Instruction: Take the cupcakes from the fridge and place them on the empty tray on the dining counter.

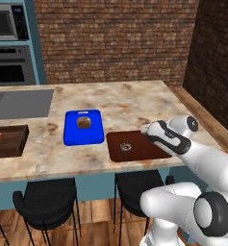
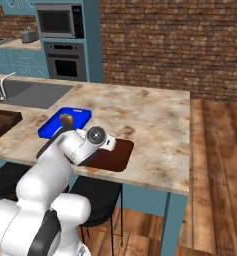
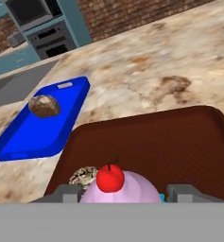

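We see a red brick wall [image 1: 115, 38] behind. Teal cabinets hold a microwave [image 2: 60, 21] and oven [image 2: 65, 65]. Below us lies a wooden plank floor [image 2: 215, 165].

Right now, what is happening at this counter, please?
The robot's end effector holds a pink cupcake with a cherry just over the brown tray on the stone counter. A small donut already sits on that tray. A blue board with a brown bun lies beside the tray.
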Controlling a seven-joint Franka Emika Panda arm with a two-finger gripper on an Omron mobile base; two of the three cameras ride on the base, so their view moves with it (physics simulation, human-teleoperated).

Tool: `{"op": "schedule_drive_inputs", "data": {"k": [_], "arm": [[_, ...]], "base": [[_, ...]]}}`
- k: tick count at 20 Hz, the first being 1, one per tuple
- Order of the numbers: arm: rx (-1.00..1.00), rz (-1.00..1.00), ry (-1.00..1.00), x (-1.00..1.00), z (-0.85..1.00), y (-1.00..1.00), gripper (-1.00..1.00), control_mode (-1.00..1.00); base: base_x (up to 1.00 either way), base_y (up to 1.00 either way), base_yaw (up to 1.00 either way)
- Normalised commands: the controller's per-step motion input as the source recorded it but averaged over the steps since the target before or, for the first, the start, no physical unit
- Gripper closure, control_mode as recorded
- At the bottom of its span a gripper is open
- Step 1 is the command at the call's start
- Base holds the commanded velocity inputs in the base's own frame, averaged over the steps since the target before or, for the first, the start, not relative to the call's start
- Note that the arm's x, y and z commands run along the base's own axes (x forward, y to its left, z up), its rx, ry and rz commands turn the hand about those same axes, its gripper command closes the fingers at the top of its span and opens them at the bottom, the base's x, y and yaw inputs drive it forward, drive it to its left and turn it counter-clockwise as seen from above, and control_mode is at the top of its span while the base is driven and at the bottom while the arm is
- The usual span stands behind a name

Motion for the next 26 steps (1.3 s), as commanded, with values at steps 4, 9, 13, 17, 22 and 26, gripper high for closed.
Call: {"op": "schedule_drive_inputs", "data": {"k": [4, 9, 13, 17, 22, 26], "arm": [[-0.03, 0.0, 0.0, 0.28, -0.24, -0.09, 1.0, -1.0], [0.0, 0.0, -0.02, 0.03, -0.28, -0.14, 1.0, -1.0], [0.0, 0.0, -0.07, 0.0, -0.28, 0.0, 1.0, -1.0], [0.0, 0.0, -0.01, 0.0, -0.23, 0.0, 1.0, -1.0], [0.0, 0.0, 0.0, 0.0, -0.3, 0.0, 1.0, -1.0], [0.0, 0.0, 0.0, 0.04, -0.21, -0.08, 1.0, -1.0]], "base": [[0.0, 0.0, 0.0], [0.0, 0.0, 0.0], [0.0, 0.0, 0.0], [0.0, 0.0, 0.0], [0.0, 0.0, 0.0], [0.0, 0.0, 0.0]]}}
